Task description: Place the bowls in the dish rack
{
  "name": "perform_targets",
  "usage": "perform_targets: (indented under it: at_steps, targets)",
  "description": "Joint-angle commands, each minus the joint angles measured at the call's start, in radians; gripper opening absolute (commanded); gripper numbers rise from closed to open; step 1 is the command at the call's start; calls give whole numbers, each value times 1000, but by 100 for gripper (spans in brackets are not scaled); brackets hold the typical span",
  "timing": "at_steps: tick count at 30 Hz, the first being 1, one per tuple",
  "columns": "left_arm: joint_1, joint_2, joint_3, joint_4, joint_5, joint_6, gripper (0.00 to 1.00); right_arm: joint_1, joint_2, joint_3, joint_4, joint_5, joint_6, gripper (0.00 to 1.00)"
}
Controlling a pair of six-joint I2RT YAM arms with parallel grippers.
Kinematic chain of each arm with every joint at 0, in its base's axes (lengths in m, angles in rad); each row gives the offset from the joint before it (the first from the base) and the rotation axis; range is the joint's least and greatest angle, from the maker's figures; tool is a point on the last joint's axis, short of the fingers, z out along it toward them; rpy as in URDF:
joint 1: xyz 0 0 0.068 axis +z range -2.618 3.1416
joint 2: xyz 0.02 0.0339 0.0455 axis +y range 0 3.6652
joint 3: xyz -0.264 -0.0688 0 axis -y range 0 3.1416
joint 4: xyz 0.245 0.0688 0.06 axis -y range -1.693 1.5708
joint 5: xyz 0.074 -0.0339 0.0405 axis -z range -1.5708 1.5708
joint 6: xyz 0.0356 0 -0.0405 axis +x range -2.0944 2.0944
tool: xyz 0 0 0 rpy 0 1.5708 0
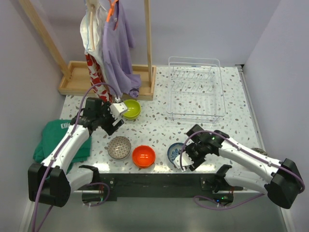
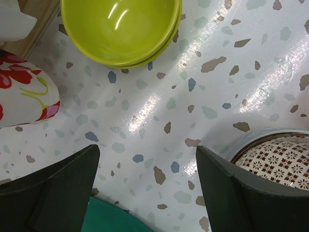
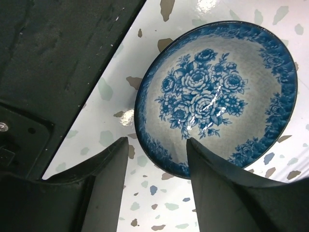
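At least five bowls sit on the speckled table. The two stacked lime green bowls lie just ahead of my left gripper [image 1: 115, 121], which is open and empty above bare table; the bowls also show in the left wrist view [image 2: 120, 29]. The grey-brown speckled bowl [image 1: 119, 147] shows at that view's right [image 2: 277, 162]. The orange-red bowl [image 1: 144, 155] is beside it. My right gripper [image 1: 186, 157] is open, with its jaws straddling the near rim of the blue-patterned bowl [image 3: 217, 92], one finger inside and one outside. The wire dish rack [image 1: 195, 89] stands empty at the back right.
A wooden tray base with posts [image 1: 77, 77] holds hanging clothes [image 1: 116, 48] at the back left; a red-and-white garment [image 2: 24, 92] hangs near the left gripper. A green cloth [image 1: 60, 140] lies at the left. The black arm mounting plate [image 3: 58, 58] runs along the near edge.
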Motion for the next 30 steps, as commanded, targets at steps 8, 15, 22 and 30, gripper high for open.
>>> perform_targets:
  at_steps: [8,15,22,30]
  targets:
    - [-6,-32,5,10,17,-23,86,87,31,0,133,36,116,23]
    - [-8,-15,51,-16,38,18,86,112,30,110,44,41,208,0]
    - [-46,-21,74,-38,51,58,84,113,47,361,-22,7,432,0]
    - [-147,-41,98,-41,5,102,84,2,77,547,90,-45,745,0]
